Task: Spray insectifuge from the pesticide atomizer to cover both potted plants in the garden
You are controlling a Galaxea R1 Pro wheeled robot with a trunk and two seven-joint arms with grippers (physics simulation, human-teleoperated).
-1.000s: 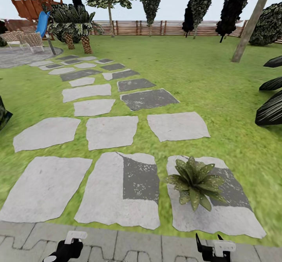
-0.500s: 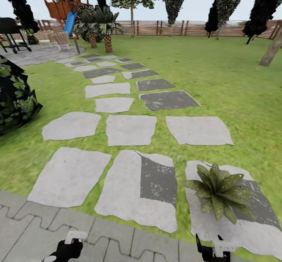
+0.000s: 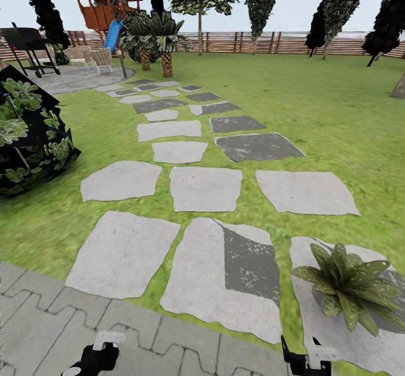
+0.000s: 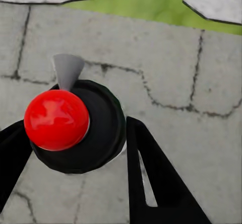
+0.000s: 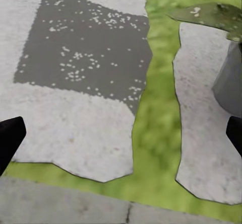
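One potted plant (image 3: 349,289), a low rosette of speckled green leaves, sits on a stepping stone at the lower right of the head view. Its grey pot (image 5: 229,83) and a leaf edge into the right wrist view. My right gripper (image 3: 299,347) hangs low in front of it, open (image 5: 121,138) with nothing between its fingers. My left gripper (image 3: 98,356) is at the bottom left over grey paving. In the left wrist view it (image 4: 75,128) is shut on the pesticide atomizer (image 4: 101,128), seen end-on as a black round end with a red ball and a grey cone.
A big dark broad-leaved shrub (image 3: 28,134) stands at the left. Grey stepping stones (image 3: 205,187) lead across the lawn to round paving with a grill (image 3: 25,41), a playhouse with a slide (image 3: 107,4) and palms. Interlocking pavers (image 3: 56,314) lie under the grippers. A slat fence (image 3: 270,41) closes the far side.
The whole head view has swung left: the stones and the potted plant sit further right in the picture and the dark shrub has come in at the left. Both grippers look unchanged.
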